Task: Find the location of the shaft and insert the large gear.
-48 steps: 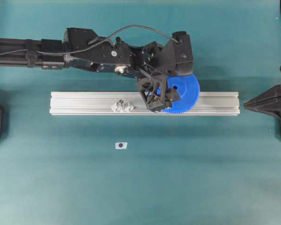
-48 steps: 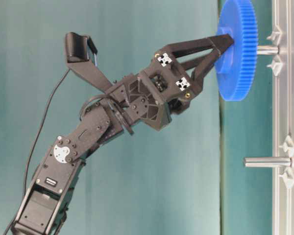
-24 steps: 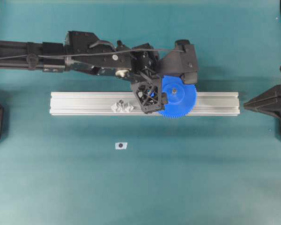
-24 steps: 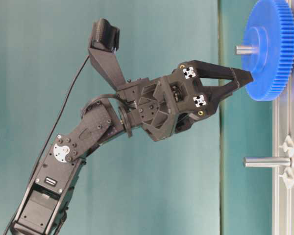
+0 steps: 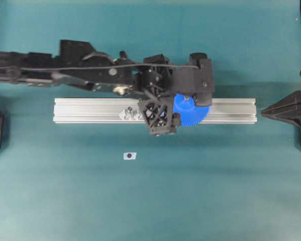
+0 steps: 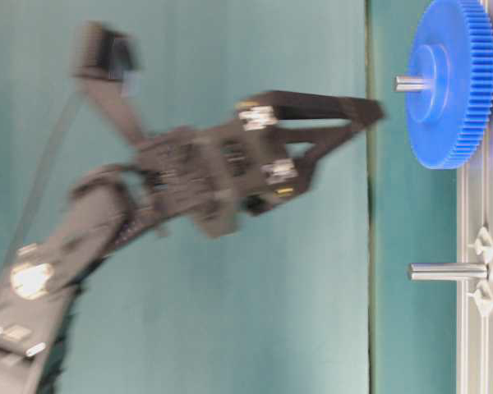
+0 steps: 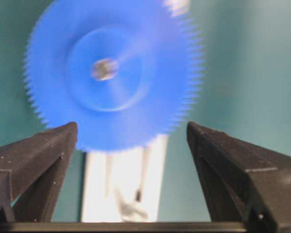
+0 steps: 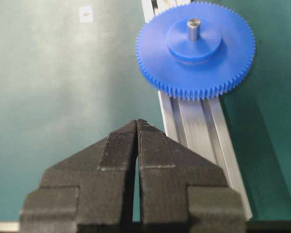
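The large gear [image 5: 191,112] is a blue toothed disc lying flat on the aluminium rail [image 5: 90,110]. It also shows in the table-level view [image 6: 450,82]. The shaft [image 6: 411,82] passes through its hub, and its grey tip sticks out [image 8: 193,26] [image 7: 105,68]. My left gripper [image 6: 357,123] is open and empty, off the gear and blurred by motion. In the left wrist view [image 7: 132,128] its jaws stand wide apart in front of the gear [image 7: 111,73]. My right gripper [image 8: 137,124] is shut and empty at the right end of the rail [image 5: 263,112].
A second bare metal pin [image 6: 448,270] with clear clips [image 5: 132,114] stands on the rail to the left of the gear. A small white tag with a dark dot [image 5: 130,156] lies on the teal mat in front of the rail.
My left gripper opened and let go of the gear, which slid down the shaft onto the rail. The gripper has since pulled back from the gear. The right arm has not moved.
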`<state>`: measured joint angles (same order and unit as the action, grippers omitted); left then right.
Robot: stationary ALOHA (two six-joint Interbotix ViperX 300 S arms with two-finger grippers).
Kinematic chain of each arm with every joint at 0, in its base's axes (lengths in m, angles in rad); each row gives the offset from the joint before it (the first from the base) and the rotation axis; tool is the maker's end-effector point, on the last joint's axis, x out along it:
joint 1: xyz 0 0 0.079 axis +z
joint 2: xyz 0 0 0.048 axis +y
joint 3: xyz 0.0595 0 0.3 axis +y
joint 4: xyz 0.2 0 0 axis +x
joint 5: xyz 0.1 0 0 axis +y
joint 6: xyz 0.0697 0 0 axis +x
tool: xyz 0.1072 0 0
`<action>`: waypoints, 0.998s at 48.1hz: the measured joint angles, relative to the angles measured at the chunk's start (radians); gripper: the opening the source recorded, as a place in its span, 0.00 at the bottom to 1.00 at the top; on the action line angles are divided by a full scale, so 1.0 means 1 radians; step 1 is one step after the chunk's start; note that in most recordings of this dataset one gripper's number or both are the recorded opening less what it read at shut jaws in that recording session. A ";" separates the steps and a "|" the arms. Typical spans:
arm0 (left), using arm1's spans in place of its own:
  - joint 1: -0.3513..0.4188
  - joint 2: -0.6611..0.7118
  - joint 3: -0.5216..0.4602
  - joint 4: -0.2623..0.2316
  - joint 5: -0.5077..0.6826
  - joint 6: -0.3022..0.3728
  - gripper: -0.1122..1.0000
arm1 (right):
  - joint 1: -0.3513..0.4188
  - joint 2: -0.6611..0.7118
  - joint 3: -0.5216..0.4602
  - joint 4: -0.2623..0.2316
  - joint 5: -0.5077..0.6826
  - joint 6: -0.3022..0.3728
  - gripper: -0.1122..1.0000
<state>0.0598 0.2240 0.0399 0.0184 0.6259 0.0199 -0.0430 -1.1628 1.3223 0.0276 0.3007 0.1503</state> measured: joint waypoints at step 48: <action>-0.012 -0.370 0.367 0.000 -0.321 -0.048 0.93 | 0.000 -0.011 0.000 0.000 0.000 0.000 0.12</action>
<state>0.0476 -0.1457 0.4065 0.0184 0.3053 -0.0276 -0.0430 -1.1735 1.3223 0.0276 0.3007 0.1503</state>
